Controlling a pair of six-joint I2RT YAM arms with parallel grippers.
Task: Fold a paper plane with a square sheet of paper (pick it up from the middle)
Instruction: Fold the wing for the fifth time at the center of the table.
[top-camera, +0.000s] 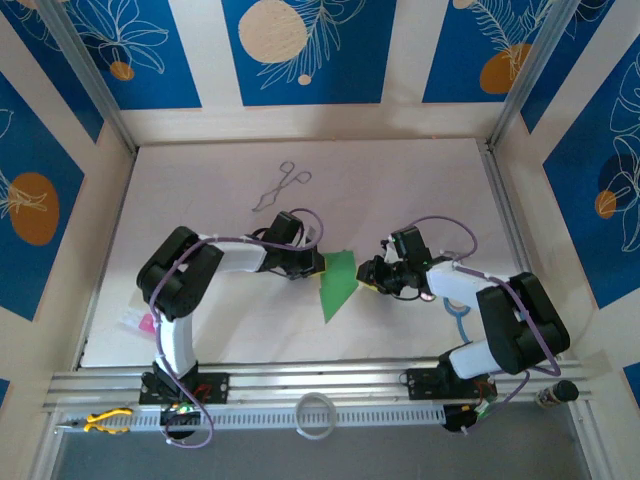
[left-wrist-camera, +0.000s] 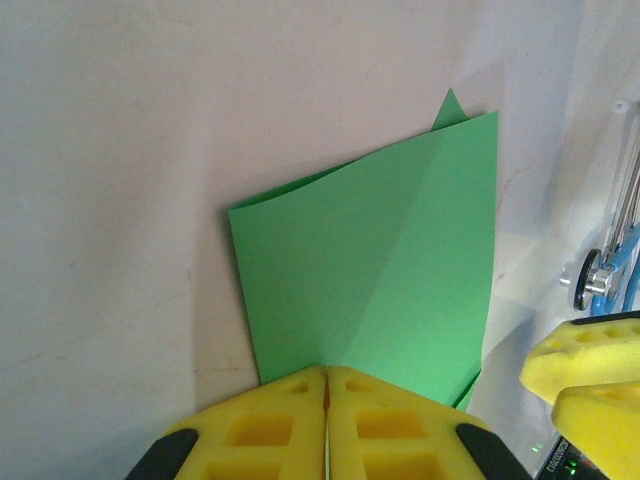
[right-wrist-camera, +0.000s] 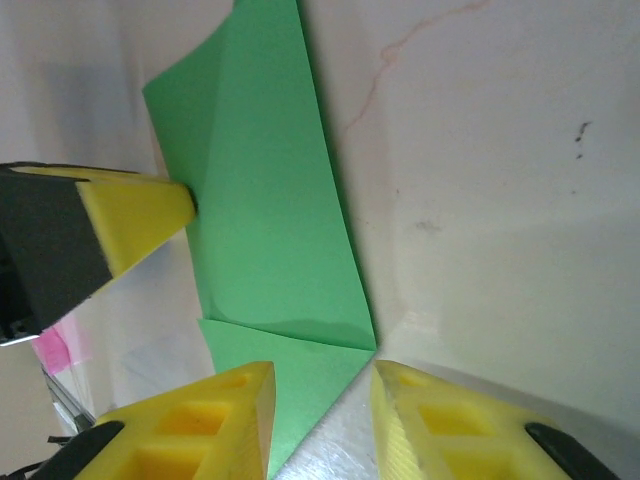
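The square sheet of paper (top-camera: 338, 283) is found on the white table (top-camera: 400, 190), between the two grippers, bright green and already creased: a diagonal fold line is seen across its face, and a second layer is seen projecting past one edge as a small point. The left gripper (left-wrist-camera: 327, 400) is placed at the sheet's left edge, as seen from overhead, and its yellow pads are pressed together with no gap between them; the edge of the sheet is seen running into the seam, so the sheet is judged to be pinched there. In the right wrist view, one fingertip of that gripper is observed touching the sheet's edge. The right gripper (right-wrist-camera: 322, 385) is positioned at the opposite side of the sheet, with its jaws parted to a moderate gap; a pointed corner of the sheet is seen between the two pads, and no contact of either pad with the paper can be confirmed. Whether the sheet lies wholly flat or is slightly lifted cannot be determined. A pair of thin metal forceps (top-camera: 281, 187) is noted well beyond the sheet, towards the far wall, and a small pink item (top-camera: 146, 322) is noted well to the sheet's left, near the left arm's base.
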